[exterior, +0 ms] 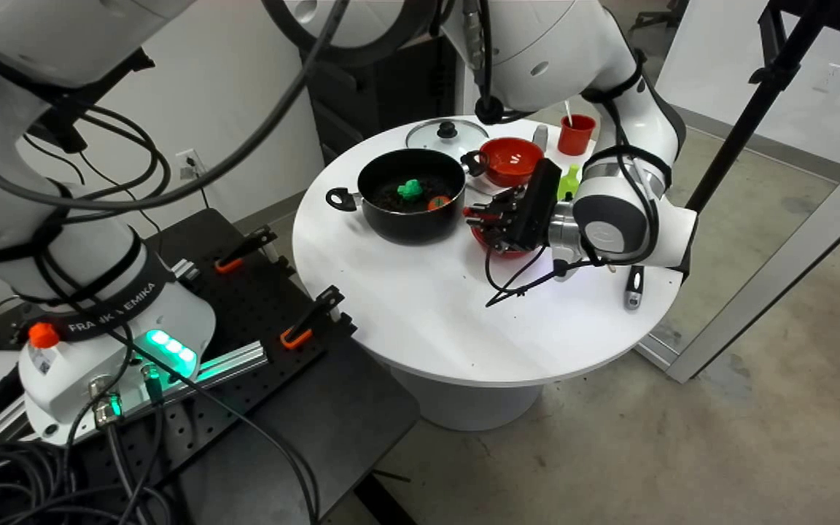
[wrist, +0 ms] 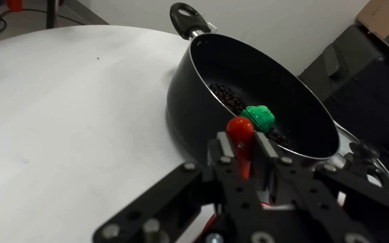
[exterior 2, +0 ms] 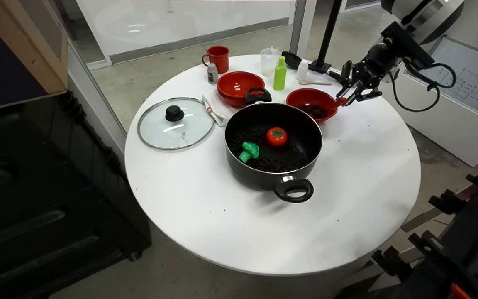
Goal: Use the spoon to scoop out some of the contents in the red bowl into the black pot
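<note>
My gripper [exterior 2: 349, 94] is shut on the red handle of the spoon [exterior 2: 338, 104]; the wrist view shows the handle's rounded end [wrist: 240, 130] between the fingers. The handle slants down into the red bowl [exterior 2: 305, 96], which holds dark beans. The spoon's metal head cannot be made out. In an exterior view my gripper [exterior: 475, 214] covers much of the red bowl [exterior: 511, 254]. The black pot [exterior 2: 252, 178] stands beside the bowl, and it also shows in the wrist view [wrist: 194, 111]. Dark beans, a green broccoli piece [exterior 2: 249, 151] and a tomato [exterior 2: 276, 137] lie in the pot.
A glass lid [exterior 2: 174, 133], a cloth [exterior 2: 218, 106] and a second red bowl [exterior 2: 239, 85] are beside the pot. A red mug [exterior 2: 218, 58], green bottle [exterior 2: 280, 74], wooden spoon [exterior 2: 315, 83] and black ladle [exterior 2: 292, 61] stand or lie behind. The pot's handles [exterior 2: 293, 191] stick out.
</note>
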You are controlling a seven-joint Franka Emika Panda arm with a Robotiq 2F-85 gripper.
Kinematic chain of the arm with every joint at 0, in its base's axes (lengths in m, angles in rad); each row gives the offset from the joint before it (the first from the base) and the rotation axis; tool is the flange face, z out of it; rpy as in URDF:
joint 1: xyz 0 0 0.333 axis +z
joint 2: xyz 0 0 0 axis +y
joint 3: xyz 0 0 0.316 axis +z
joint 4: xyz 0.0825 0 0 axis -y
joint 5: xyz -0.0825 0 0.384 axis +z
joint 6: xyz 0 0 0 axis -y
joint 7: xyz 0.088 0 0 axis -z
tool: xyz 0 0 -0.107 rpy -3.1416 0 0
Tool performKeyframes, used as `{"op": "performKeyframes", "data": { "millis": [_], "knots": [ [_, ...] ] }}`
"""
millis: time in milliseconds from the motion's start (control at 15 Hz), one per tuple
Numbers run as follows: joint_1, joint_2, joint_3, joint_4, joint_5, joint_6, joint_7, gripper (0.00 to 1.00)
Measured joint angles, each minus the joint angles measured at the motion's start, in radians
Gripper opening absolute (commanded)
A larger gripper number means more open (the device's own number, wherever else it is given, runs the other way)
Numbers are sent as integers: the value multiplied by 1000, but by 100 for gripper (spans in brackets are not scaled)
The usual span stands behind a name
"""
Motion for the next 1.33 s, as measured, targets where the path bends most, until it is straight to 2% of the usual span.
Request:
{"op": "performKeyframes", "data": {
  "millis": [267, 667, 1000, 1333],
  "knots": [
    [54, -5, -32, 29, -146, -38, 4, 5],
    [143, -31, -51, 50, -377, -17, 6, 5],
    [206, -50, -67, 47, -550, 85, 12, 5],
    [251, -74, -70, 12, -632, 214, 28, 5]
  ]
}}
